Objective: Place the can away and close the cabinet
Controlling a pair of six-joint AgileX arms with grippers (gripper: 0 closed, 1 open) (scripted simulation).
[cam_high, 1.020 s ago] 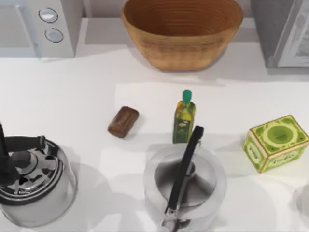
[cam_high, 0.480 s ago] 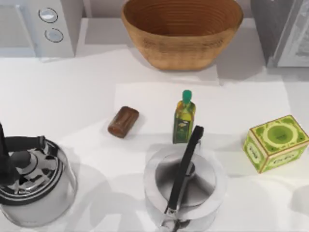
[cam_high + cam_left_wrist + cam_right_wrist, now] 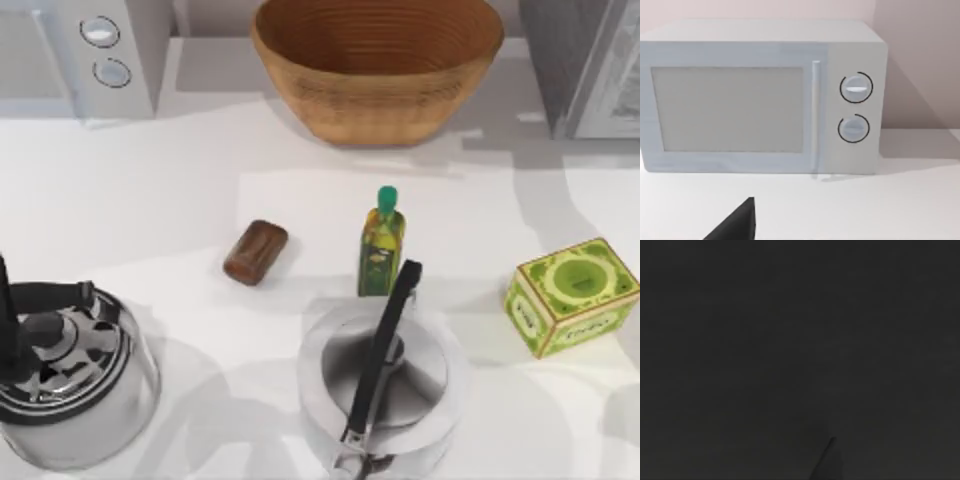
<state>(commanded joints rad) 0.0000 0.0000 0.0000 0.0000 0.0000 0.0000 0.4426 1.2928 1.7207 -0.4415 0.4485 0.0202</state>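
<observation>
A brown can point(image 3: 255, 252) lies on its side on the white table, left of centre. The grey cabinet point(image 3: 585, 65) stands at the back right corner, with its pale door point(image 3: 612, 95) angled outward. My left arm's wrist camera faces a white microwave point(image 3: 760, 100), and one dark fingertip point(image 3: 737, 225) of that gripper shows at the picture's edge, far from the can. The right wrist view is dark.
A wicker basket point(image 3: 377, 62) sits at the back centre and the microwave point(image 3: 80, 55) at the back left. A green oil bottle point(image 3: 382, 243) stands right of the can. A green box point(image 3: 570, 295) is at the right. Two steel kettles point(image 3: 70, 375) point(image 3: 385, 385) are at the front.
Shadows on the table's right side have shifted back toward the cabinet. The can and the other objects have not moved.
</observation>
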